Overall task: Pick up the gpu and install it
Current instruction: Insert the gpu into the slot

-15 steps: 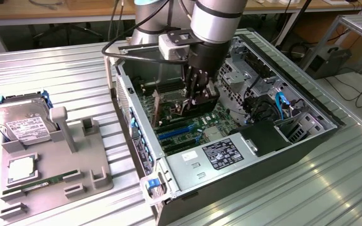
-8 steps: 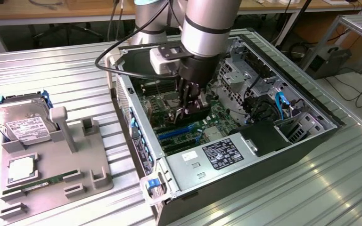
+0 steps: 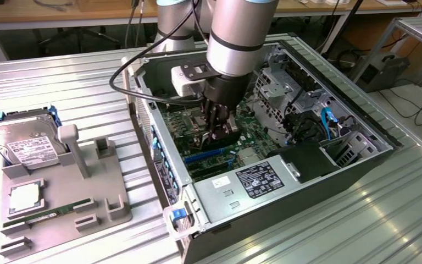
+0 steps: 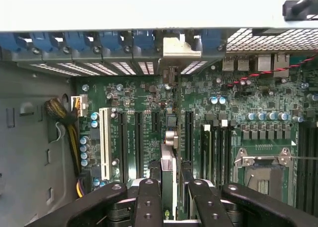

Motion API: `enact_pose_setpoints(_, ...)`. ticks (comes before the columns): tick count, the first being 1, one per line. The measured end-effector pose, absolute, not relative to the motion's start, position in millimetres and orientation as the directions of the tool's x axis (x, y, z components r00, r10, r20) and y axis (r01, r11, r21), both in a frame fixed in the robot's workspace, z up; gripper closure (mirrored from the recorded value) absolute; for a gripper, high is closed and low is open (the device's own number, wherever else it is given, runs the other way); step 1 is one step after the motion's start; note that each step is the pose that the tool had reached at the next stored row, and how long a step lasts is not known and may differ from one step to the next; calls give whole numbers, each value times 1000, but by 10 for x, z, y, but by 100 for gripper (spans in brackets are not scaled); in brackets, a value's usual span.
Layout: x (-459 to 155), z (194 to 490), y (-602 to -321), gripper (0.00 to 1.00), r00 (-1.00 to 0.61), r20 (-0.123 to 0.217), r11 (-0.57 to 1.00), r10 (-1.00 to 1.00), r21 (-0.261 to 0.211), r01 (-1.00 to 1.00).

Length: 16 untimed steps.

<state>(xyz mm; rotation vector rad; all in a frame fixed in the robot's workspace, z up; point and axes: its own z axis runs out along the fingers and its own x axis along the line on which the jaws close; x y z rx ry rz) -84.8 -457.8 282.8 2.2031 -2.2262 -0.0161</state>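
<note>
The gripper (image 4: 168, 197) clamps the gpu (image 4: 168, 160) edge-on, close above the motherboard (image 4: 248, 103). The computer case (image 3: 357, 165) walls crowd it.

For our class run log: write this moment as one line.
gripper: shut on gpu | gpu: edge-on, over motherboard slots | case: open

From my station I look over a ribbed metal work surface (image 3: 387, 209) that catches bright glare on the exterior view's left. Behind it runs a wooden bench (image 3: 64, 11) on pale legs, with dark cables (image 3: 134, 22) hanging below its edge. On the exterior view's right a metal-framed rack (image 3: 416, 33) stands beside a dark box (image 3: 378, 69) on the floor, and loose wires (image 3: 416, 107) trail across the pale floor there.
</note>
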Motion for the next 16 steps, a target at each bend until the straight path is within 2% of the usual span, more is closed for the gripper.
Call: enact_pose_setpoints(16,-856,2655,-4542,74,11,-2,-11,-1000,13,-1000)
